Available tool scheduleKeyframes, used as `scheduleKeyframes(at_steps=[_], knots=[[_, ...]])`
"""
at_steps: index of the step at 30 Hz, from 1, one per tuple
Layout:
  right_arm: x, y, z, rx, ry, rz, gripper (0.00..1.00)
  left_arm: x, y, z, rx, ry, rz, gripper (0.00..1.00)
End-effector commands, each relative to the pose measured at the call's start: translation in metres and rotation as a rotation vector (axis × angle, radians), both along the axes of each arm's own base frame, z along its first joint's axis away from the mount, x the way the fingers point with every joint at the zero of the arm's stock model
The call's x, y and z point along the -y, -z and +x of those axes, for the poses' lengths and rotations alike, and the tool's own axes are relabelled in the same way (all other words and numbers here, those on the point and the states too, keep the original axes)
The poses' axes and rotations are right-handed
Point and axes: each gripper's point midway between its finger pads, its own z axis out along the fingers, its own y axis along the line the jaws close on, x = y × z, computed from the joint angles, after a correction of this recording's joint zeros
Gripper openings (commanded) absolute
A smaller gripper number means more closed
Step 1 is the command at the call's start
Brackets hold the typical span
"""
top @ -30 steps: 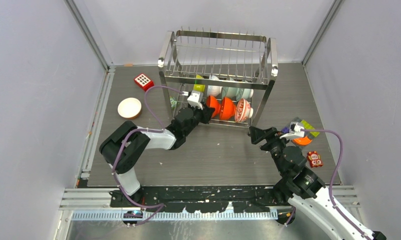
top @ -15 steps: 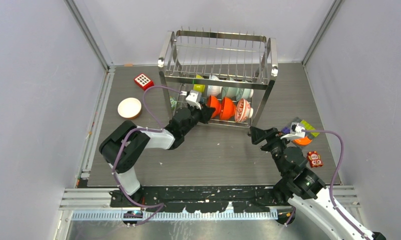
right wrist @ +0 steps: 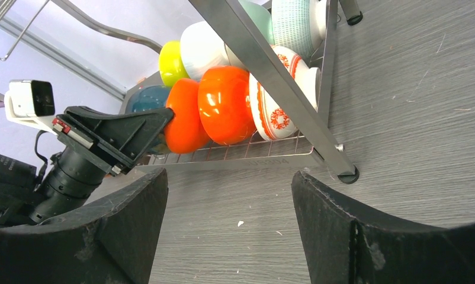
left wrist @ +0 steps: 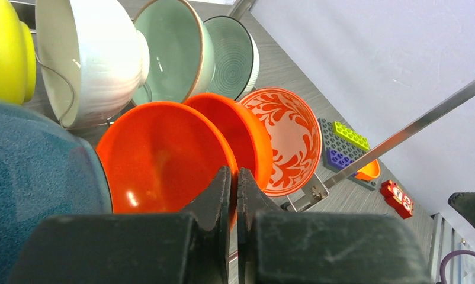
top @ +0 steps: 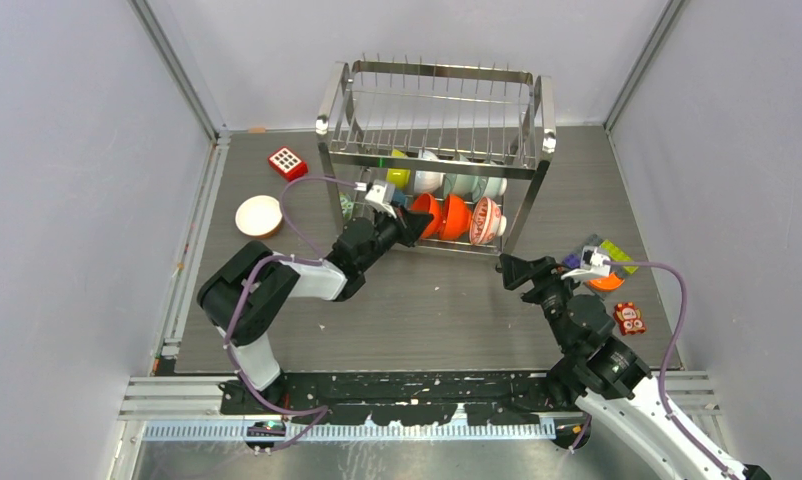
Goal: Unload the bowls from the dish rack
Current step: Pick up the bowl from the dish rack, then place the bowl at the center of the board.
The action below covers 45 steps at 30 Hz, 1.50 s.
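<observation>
The dish rack [top: 437, 110] stands at the back of the table, with several bowls on edge in its lower tier. My left gripper [left wrist: 235, 177] reaches in from the left and is shut on the rim of the leftmost orange bowl [left wrist: 158, 160], one finger inside and one outside. Right of that bowl stand a second orange bowl [left wrist: 250, 133] and a red-and-white patterned bowl [left wrist: 288, 139]. Behind are lime-yellow [left wrist: 7, 53], white [left wrist: 87, 59] and pale teal [left wrist: 173, 53] bowls; a dark blue bowl [left wrist: 34, 177] sits at the left. My right gripper [right wrist: 229, 177] hovers open over bare table, right of the rack.
A pale bowl [top: 259, 215] lies on the table left of the rack, near a red block with white dots [top: 288, 162]. Flat toy bricks [top: 617, 260], a small orange bowl [top: 605, 282] and a red piece [top: 630, 318] lie at the right. The rack's steel leg [right wrist: 294, 100] is near my right gripper.
My left gripper has risen a little and tilted and its jaws have closed on the orange bowl's rim. The right arm has hardly moved.
</observation>
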Motion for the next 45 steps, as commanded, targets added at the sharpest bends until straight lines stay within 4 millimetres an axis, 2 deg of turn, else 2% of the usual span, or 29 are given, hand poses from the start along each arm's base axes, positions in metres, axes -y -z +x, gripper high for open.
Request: scheduleKeyframes(at_steps=[1, 10, 19, 26, 38, 42, 45], knots=[[0.002, -0.006, -0.001, 0.016, 0.010, 0.026, 0.80, -0.011, -0.050, 0.004, 0.113, -0.030, -0.108, 0.00], [0.004, -0.007, -0.003, 0.017, 0.011, 0.031, 0.80, -0.015, -0.052, 0.001, 0.113, -0.031, -0.074, 0.00], [0.005, -0.009, -0.005, 0.020, 0.009, 0.035, 0.80, -0.024, -0.097, -0.009, 0.173, -0.036, -0.122, 0.00], [0.007, -0.013, -0.008, 0.027, 0.011, 0.045, 0.80, -0.028, -0.116, -0.023, 0.185, -0.006, -0.151, 0.00], [0.013, -0.022, -0.017, 0.026, 0.003, 0.050, 0.80, -0.031, -0.125, -0.062, 0.163, 0.123, -0.134, 0.00], [0.010, -0.024, -0.023, 0.000, -0.031, 0.046, 0.80, -0.029, -0.122, -0.086, 0.131, 0.206, -0.075, 0.00], [0.006, -0.025, -0.029, -0.037, -0.069, 0.030, 0.80, -0.027, -0.123, -0.113, 0.131, 0.283, 0.015, 0.00]])
